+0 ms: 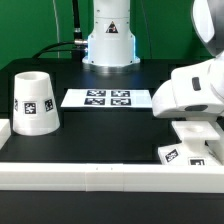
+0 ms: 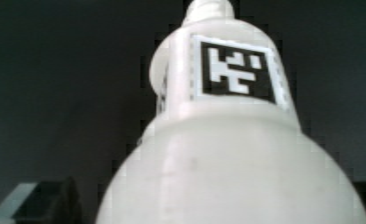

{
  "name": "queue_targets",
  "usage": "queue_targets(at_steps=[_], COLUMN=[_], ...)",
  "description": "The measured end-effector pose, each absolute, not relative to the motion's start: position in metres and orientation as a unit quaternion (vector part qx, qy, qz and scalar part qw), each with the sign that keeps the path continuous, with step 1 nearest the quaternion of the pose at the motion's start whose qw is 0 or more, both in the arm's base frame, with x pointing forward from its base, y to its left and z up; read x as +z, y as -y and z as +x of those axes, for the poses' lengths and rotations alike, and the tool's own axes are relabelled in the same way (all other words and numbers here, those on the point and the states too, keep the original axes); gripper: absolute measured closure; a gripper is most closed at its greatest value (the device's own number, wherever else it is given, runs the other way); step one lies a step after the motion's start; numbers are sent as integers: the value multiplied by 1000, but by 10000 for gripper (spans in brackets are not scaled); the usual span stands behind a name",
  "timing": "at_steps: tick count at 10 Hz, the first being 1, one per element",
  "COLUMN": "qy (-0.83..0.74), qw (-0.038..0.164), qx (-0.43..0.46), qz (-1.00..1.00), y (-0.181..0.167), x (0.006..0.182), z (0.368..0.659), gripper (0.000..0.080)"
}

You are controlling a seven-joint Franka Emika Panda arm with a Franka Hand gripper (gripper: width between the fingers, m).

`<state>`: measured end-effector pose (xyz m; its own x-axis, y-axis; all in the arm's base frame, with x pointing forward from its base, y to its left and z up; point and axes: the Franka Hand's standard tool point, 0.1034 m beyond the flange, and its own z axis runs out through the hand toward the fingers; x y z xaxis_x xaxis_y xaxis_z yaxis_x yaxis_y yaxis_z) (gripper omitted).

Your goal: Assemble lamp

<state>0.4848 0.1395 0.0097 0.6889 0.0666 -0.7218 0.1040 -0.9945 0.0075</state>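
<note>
The white bulb piece (image 2: 215, 150) fills the wrist view, its wide body between my jaws and its narrow end pointing away, with a black-and-white tag on its neck. My gripper (image 2: 201, 205) is shut on it; only a dark edge of one finger (image 2: 41, 200) shows. In the exterior view the white arm (image 1: 195, 92) hides the gripper and bulb at the right. The flat square base (image 1: 186, 152) lies just below the arm, tags on its sides. The tapered shade (image 1: 35, 101) stands mouth down at the left.
The marker board (image 1: 108, 98) lies flat at the middle of the black table. The robot's white pedestal (image 1: 108, 40) stands behind it. A white rail (image 1: 90, 176) runs along the table's near edge.
</note>
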Motion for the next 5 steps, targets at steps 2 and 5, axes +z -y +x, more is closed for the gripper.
queue_targets(at_steps=[2,5], qy=[-47,-47], qw=[24,23], qx=[-392,-390], qz=[919,919], y=[-140,-140], x=[10,11], z=[485,486], gripper=[223,223])
